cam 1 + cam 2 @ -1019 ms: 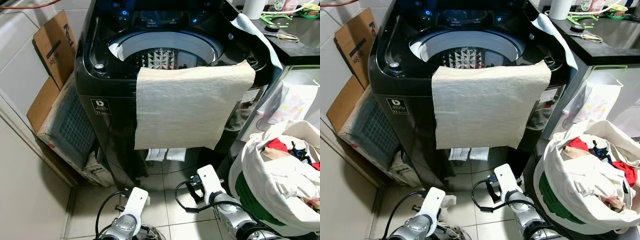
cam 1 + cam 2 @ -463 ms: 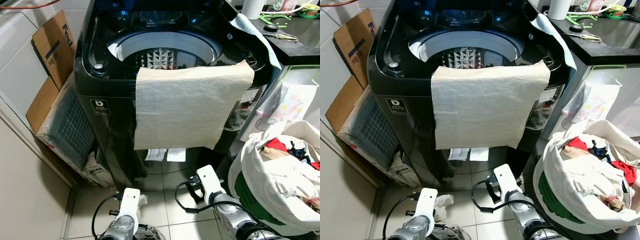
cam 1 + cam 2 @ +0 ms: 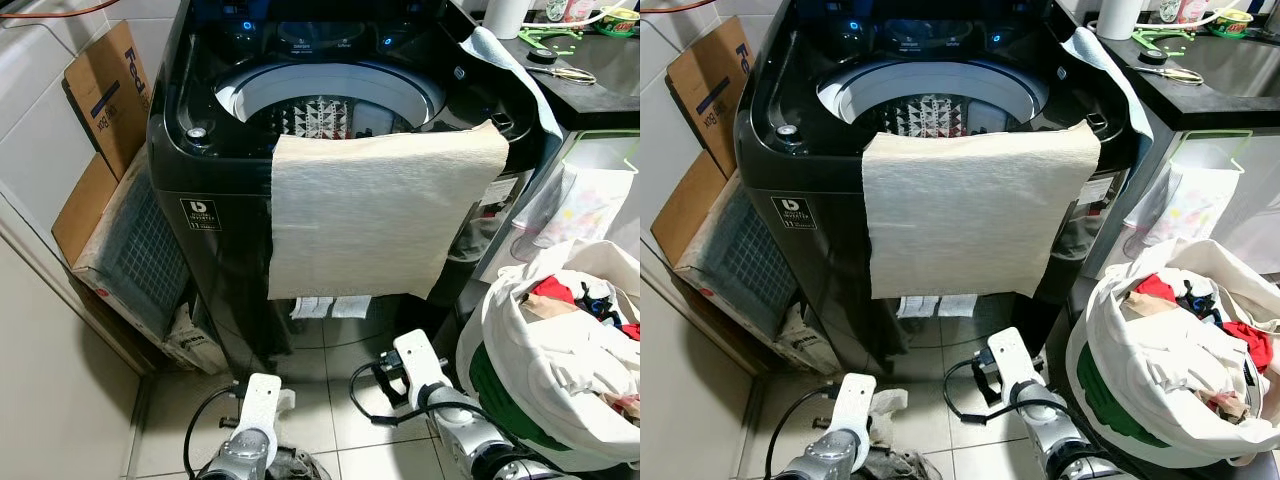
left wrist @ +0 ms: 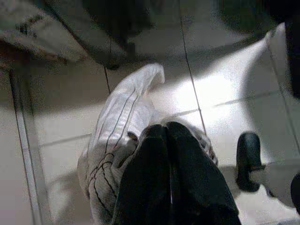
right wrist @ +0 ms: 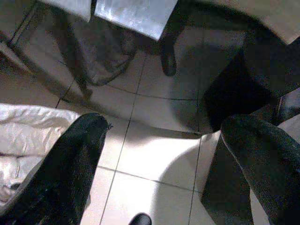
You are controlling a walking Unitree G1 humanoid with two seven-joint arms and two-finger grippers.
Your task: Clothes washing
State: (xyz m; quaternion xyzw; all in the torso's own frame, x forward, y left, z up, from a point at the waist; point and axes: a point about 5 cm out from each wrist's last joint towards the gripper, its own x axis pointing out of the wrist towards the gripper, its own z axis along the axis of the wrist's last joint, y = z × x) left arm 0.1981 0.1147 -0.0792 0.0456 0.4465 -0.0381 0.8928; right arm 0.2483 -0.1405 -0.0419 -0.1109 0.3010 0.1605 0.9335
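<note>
Laundry loading is at the pick-up: the left tool (image 4: pixel 166 154) has its fingers pressed together on a pale striped garment (image 4: pixel 117 136) lying on the tiled floor (image 4: pixel 61 122) in front of the washing machine (image 3: pixel 215 250). The right tool (image 5: pixel 159 154) hangs spread wide, holding nothing, over the floor near the machine's base. A beige towel (image 3: pixel 380 215) drapes over the machine's front edge, and the laundry bag (image 3: pixel 560 350) stands by its right corner. The pinch looks shallow, so the garment could slip free during the lift, or catch the towel and drag it off the rim.
</note>
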